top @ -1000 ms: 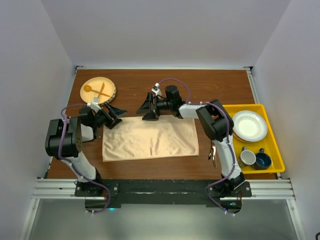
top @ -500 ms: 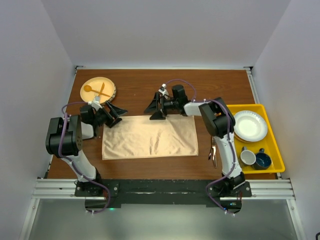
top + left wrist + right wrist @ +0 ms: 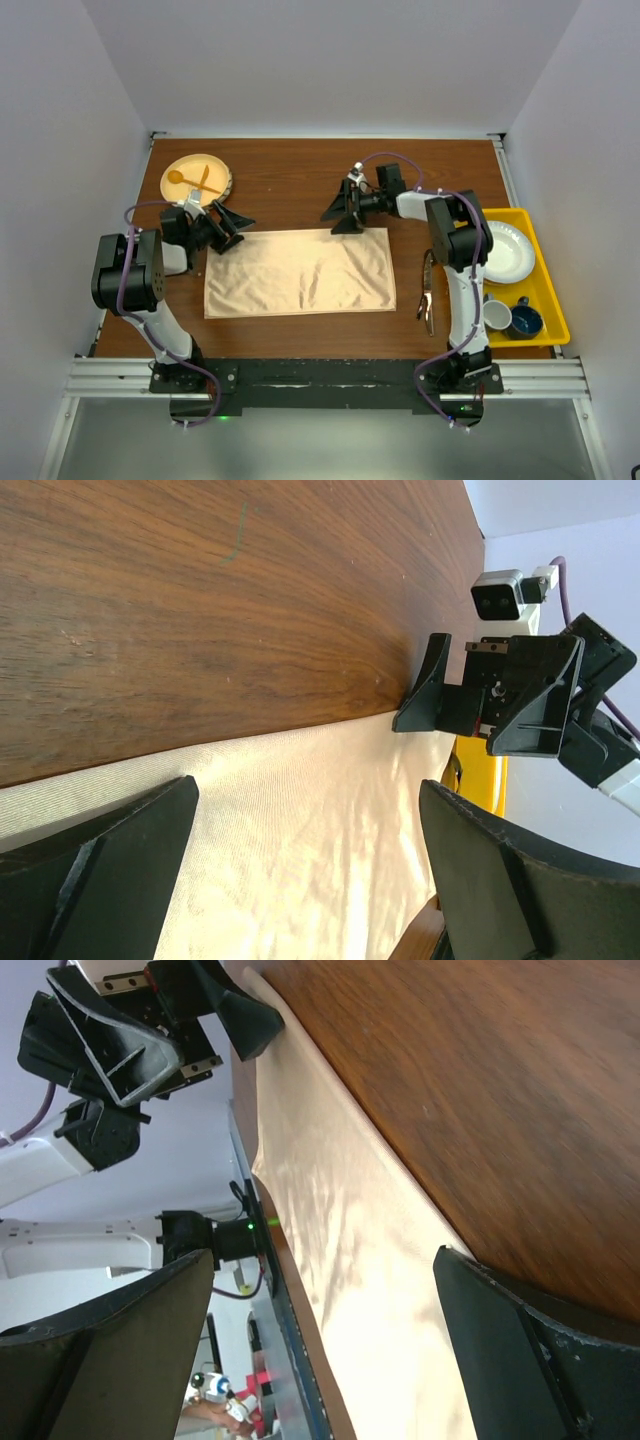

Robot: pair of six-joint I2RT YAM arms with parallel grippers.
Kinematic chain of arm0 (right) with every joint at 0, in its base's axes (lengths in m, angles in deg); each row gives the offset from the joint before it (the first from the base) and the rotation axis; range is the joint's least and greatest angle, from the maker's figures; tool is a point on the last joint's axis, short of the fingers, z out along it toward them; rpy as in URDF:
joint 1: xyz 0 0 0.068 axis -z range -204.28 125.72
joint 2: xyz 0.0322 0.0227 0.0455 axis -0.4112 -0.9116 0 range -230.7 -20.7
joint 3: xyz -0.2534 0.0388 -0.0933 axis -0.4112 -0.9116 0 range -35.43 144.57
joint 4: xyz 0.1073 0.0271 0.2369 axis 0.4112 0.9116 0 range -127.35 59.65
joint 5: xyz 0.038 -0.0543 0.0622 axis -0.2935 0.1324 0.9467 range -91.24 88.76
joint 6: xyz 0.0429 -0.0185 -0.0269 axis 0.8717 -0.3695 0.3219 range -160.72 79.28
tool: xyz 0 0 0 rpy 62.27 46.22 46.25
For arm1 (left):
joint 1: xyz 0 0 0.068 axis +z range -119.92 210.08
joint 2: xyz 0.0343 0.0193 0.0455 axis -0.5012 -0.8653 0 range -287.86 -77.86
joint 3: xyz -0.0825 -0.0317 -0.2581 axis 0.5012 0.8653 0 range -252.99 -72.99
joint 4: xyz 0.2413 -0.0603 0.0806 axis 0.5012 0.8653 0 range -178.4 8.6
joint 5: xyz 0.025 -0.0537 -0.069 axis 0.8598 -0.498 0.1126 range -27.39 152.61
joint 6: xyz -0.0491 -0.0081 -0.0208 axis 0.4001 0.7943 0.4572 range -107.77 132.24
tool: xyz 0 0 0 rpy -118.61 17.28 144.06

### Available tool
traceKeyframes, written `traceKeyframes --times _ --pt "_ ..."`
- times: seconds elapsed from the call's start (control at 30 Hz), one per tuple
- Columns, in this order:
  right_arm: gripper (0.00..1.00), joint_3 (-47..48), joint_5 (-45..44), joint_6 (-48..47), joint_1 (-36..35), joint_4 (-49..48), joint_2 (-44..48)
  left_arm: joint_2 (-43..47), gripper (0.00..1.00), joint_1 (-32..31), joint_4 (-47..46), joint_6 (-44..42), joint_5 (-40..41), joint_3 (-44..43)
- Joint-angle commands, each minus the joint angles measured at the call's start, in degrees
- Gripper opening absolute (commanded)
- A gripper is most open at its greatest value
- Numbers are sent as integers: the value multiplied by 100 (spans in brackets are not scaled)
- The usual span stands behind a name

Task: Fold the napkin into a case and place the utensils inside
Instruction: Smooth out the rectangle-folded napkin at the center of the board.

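Napkin lies spread flat near the table's front edge. We see the left gripper and right gripper spread wide and empty at its far edge.

I am looking at a shiny peach-orange napkin, a streaky dark-brown wood-grain table and a bright yellow tray.

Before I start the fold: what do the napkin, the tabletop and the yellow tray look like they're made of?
Napkin: thin peach-orange woven cloth, probably satin; it shows a soft sheen, fine weave and shallow ripples in the left wrist view.
Tabletop: dark brown wood or wood-look laminate, with streaky grain and low gloss.
Yellow tray: likely moulded plastic, with uniform bright colour and a smooth rim.
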State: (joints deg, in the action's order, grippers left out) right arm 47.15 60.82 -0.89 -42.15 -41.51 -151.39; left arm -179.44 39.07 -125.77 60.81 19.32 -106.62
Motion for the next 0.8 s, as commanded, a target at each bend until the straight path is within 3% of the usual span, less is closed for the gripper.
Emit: traceKeyframes --times 0.0,0.23,0.5,0.63,0.77 --pt "98 12 -291 -1195 398 1364 132 -204 100 67 678 -454 637 -39" --pt "98 -32 -353 -2190 846 2480 185 -239 100 67 748 -481 690 -109" --pt "98 91 -449 -2867 1172 3017 62 -196 100 67 853 -525 708 -39" --pt "98 135 -467 -2929 1198 2957 -35 -213 100 59 793 -534 621 -74" --pt "98 161 -248 -2272 1075 2571 358 189 100 -55 520 -454 58 -328"
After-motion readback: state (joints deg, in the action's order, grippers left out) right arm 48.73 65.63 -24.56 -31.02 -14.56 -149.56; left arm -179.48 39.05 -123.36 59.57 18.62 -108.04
